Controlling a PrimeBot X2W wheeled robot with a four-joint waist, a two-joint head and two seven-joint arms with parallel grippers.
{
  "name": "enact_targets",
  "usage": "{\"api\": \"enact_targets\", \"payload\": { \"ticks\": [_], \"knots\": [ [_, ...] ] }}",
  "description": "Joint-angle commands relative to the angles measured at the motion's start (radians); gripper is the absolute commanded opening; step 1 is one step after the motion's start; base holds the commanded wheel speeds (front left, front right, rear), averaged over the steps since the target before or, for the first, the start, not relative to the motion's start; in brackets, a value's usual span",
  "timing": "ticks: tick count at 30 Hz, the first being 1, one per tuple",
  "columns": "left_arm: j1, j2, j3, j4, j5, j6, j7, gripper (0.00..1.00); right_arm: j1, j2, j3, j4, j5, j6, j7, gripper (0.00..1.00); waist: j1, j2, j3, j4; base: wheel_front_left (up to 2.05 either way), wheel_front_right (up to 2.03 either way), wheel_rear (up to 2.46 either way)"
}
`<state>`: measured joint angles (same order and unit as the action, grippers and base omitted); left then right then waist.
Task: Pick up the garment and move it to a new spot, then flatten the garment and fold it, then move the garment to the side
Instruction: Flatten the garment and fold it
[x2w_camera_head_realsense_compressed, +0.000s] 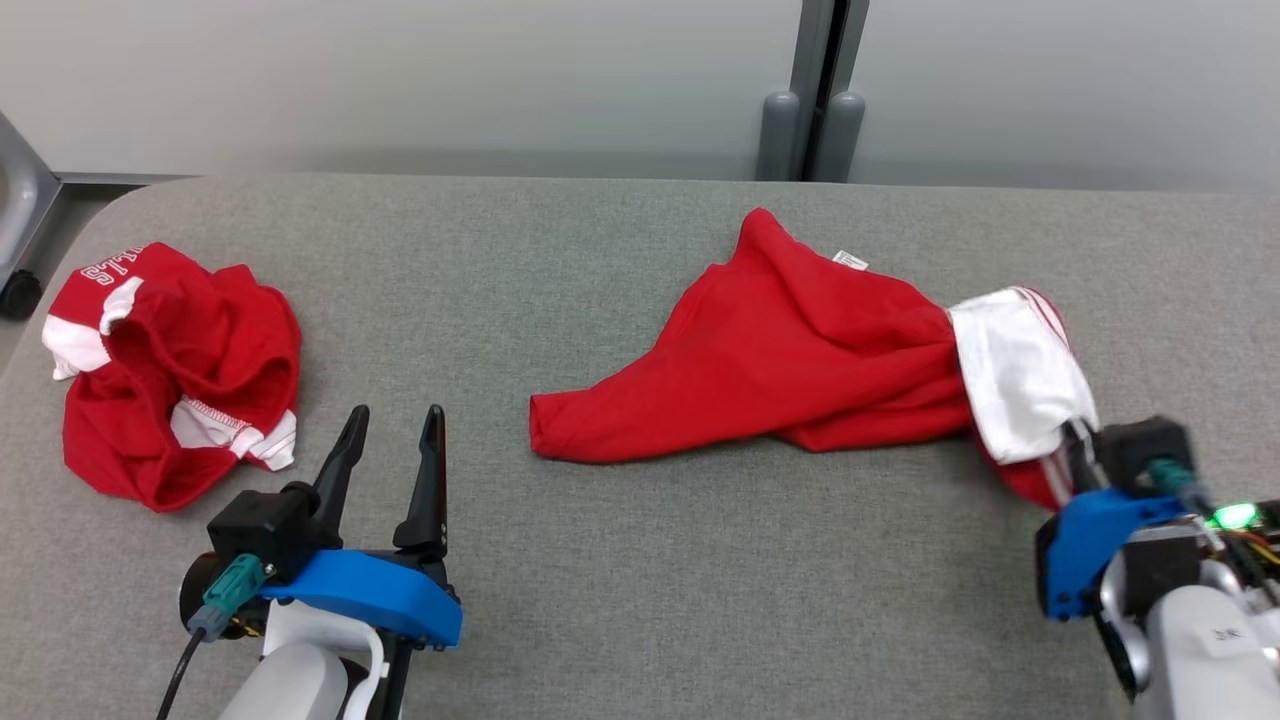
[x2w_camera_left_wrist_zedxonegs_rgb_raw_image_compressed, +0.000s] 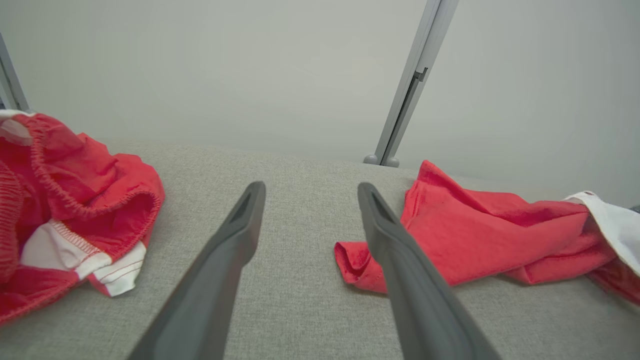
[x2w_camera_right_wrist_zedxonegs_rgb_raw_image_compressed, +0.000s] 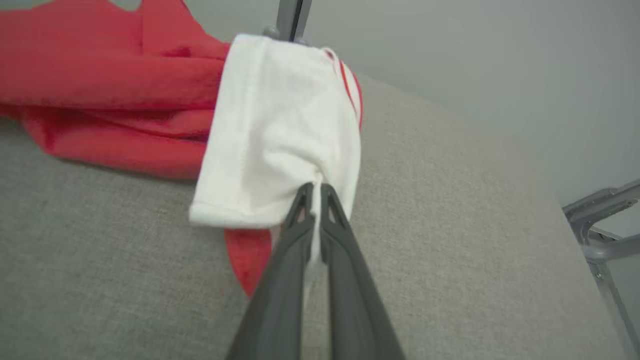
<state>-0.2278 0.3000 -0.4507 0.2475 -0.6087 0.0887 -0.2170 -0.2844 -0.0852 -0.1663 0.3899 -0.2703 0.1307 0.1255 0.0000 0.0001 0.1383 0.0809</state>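
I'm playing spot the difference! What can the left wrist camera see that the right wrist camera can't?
Left wrist view's own: the crumpled red-and-white garment and the open left end effector. Right wrist view's own: the right end effector shut on the white end of the long red garment, and a metal frame. Shared: that long red garment, the grey table, the grey post.

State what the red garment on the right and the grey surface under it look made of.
The red garment looks like soft knit cloth, probably cotton jersey, matte: it slumps in loose folds and shows stitched hems; its white section looks the same. The grey surface looks like woven upholstery fabric, matte, with a fine flecked weave.
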Motion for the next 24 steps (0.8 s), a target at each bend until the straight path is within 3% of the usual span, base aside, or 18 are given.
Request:
{"api": "enact_targets", "payload": {
  "ticks": [1,6,9,10,11,17,24],
  "knots": [
    [-0.004,0.003,0.003,-0.003,-0.007,0.006,-0.003,1.00,-0.009,0.005,-0.016,-0.015,0.011,0.000,-0.014,0.00,0.0000,-0.0001,-0.001,-0.002,0.00,0.00,0.00],
    [0.003,0.005,0.003,-0.007,-0.007,0.009,-0.004,1.00,0.025,0.033,-0.169,-0.099,0.210,0.000,-0.097,0.00,0.0000,-0.0001,-0.009,-0.009,0.00,0.00,0.00],
    [0.002,0.004,0.001,-0.004,-0.010,0.008,-0.005,1.00,0.045,0.034,-0.225,-0.074,0.351,0.000,-0.121,0.00,0.0000,-0.0001,-0.014,-0.014,0.00,0.00,0.00],
    [0.001,0.004,0.000,-0.002,-0.011,0.006,-0.005,1.00,0.055,0.034,-0.234,-0.059,0.372,0.000,-0.120,0.72,0.0000,-0.0001,-0.015,-0.016,0.00,0.00,0.00],
    [-0.001,0.003,-0.001,0.000,-0.012,0.005,-0.005,1.00,0.058,0.034,-0.241,-0.048,0.394,0.000,-0.127,1.00,0.0000,-0.0001,-0.017,-0.017,0.00,0.00,0.00],
    [0.003,0.002,-0.006,0.005,-0.013,0.006,-0.006,1.00,0.092,0.034,-0.255,-0.017,0.445,0.000,-0.153,1.00,0.0000,-0.0001,-0.033,-0.022,0.00,0.00,0.00],
    [0.018,0.008,-0.012,0.006,-0.016,0.008,-0.008,1.00,0.128,0.034,-0.117,-0.115,0.408,0.000,-0.200,1.00,0.0000,-0.0001,-0.048,-0.028,0.00,0.00,0.00]
  ]
}}
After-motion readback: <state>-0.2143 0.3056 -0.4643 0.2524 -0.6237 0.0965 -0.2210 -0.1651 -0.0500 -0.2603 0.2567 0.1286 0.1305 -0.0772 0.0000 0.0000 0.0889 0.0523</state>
